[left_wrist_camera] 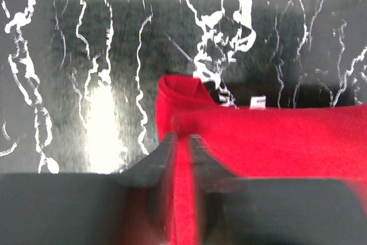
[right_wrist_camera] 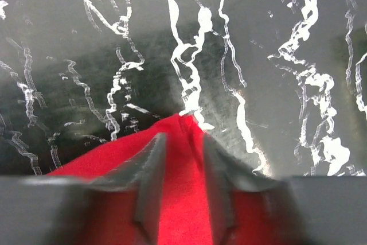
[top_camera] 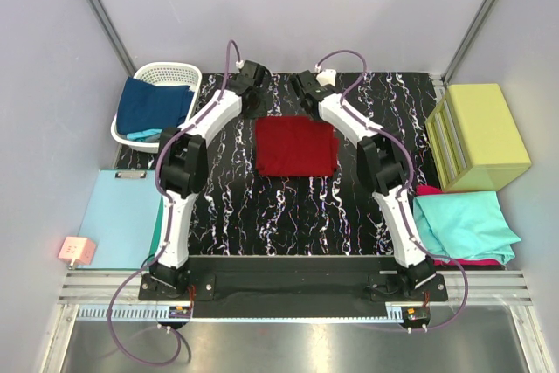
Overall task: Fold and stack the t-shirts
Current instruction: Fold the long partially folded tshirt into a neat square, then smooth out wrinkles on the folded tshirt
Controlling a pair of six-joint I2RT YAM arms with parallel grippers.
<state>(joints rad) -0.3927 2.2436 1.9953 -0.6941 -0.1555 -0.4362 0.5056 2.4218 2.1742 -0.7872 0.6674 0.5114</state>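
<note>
A dark red t-shirt [top_camera: 295,146] lies folded into a rectangle in the middle of the black marbled table [top_camera: 288,216]. My left gripper [top_camera: 258,111] is at its far left corner and my right gripper [top_camera: 307,106] at its far right corner. In the left wrist view the left gripper [left_wrist_camera: 182,137] stands slightly open, with red cloth [left_wrist_camera: 275,142] showing in the narrow gap. The right gripper [right_wrist_camera: 183,136] is open over the shirt's pointed corner [right_wrist_camera: 182,199]. A navy blue t-shirt [top_camera: 153,104] lies in the basket. A teal t-shirt [top_camera: 463,223] lies on a magenta one [top_camera: 428,189] at the right.
The white basket [top_camera: 166,69] stands at the far left. At the far right stands a yellow-green box [top_camera: 480,135]. A pale-blue sheet [top_camera: 122,216] lies at the left edge, with a small pink object [top_camera: 77,251] near it. A white label [left_wrist_camera: 258,102] shows at the shirt's collar.
</note>
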